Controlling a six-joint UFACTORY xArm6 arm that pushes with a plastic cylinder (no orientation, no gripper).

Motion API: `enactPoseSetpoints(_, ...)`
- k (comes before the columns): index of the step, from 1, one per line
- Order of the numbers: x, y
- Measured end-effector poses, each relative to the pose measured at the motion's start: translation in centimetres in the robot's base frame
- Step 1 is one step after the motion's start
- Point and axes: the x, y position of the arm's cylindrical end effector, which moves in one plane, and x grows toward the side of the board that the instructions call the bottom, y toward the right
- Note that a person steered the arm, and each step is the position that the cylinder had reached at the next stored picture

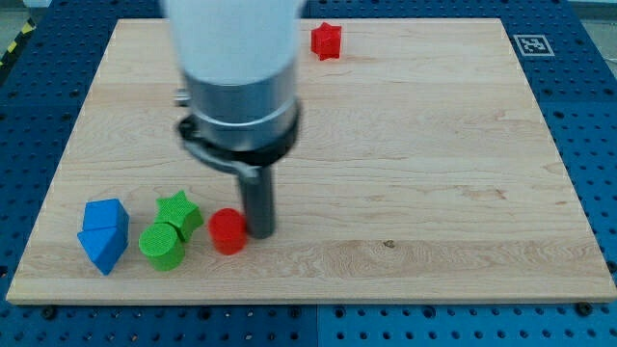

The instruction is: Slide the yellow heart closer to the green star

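Six blocks show on the wooden board (434,173), and we place each one from the green star (179,211), going from the view's left to the view's right.

Farthest to the view's left lie two blue blocks (103,235), a cube and a triangle just below it; they sit near the star, on its left and a little lower. Next comes the green cylinder (161,246), just below the star and slightly to its left, touching it or very nearly so. The star itself rests near the board's bottom edge in the lower left part of the view.

To the star's right, close by and slightly lower, stands the red cylinder (228,231). Our tip (258,234) is down on the board against that cylinder's right side, so the cylinder lies between the star and the tip. We carry no fingers, only the dark rod, and it grasps nothing. Above the tip our arm's (231,58) white and grey body fills the space up and to the right of the star.

Far from the star, toward the view's top and right, sits the red star (327,40). Farther right still, a black-and-white marker (530,44) is at the board's top corner.

We cannot see the yellow heart anywhere, so we cannot tell where it lies.
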Motion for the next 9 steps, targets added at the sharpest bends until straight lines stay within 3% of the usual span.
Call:
enactPoseSetpoints(2,0.0,-5.5)
enactPoseSetpoints(3,0.0,-4.2)
enactPoseSetpoints(4,-0.1,1.0)
enactPoseSetpoints(6,-12.7,3.4)
enactPoseSetpoints(8,-21.2,11.7)
enactPoseSetpoints(9,-25.3,11.1)
